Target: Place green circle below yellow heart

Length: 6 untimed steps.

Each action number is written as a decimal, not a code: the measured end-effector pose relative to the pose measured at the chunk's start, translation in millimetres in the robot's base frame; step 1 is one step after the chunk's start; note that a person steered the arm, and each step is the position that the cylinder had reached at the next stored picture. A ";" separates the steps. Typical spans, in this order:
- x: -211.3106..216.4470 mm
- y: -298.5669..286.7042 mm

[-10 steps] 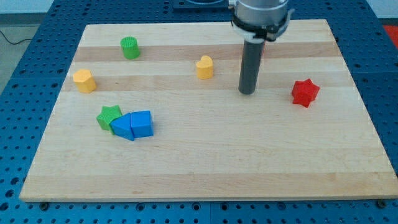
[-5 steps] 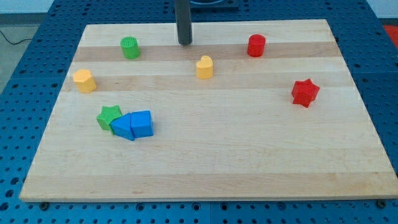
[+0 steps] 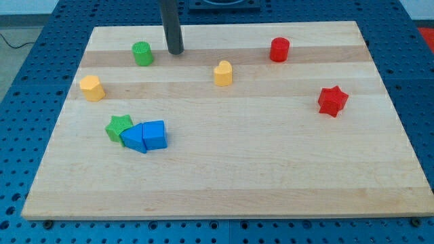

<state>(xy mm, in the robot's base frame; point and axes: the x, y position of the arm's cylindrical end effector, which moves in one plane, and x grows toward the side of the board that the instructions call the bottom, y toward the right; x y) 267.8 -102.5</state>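
My tip (image 3: 175,51) near far edge, touching no block; rod only, no jaws to open or close.
Green circle (image 3: 142,53) just left of tip; yellow heart (image 3: 223,73) right, nearer.

Wooden board (image 3: 224,183) on a blue perforated table (image 3: 420,81). Yellow block (image 3: 91,88), shape unclear, near the view's left edge. Green star (image 3: 118,127) at lower left, touching a blue block (image 3: 135,138); a blue cube (image 3: 155,135) sits against that one on its right. Red cylinder (image 3: 279,49) near the view's top right. Red star (image 3: 332,100) well apart below it, toward the right edge.
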 end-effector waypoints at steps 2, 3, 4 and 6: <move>-24.4 -114.6; 27.0 -124.2; 35.0 -89.2; -16.9 -141.9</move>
<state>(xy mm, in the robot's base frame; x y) 250.9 -244.4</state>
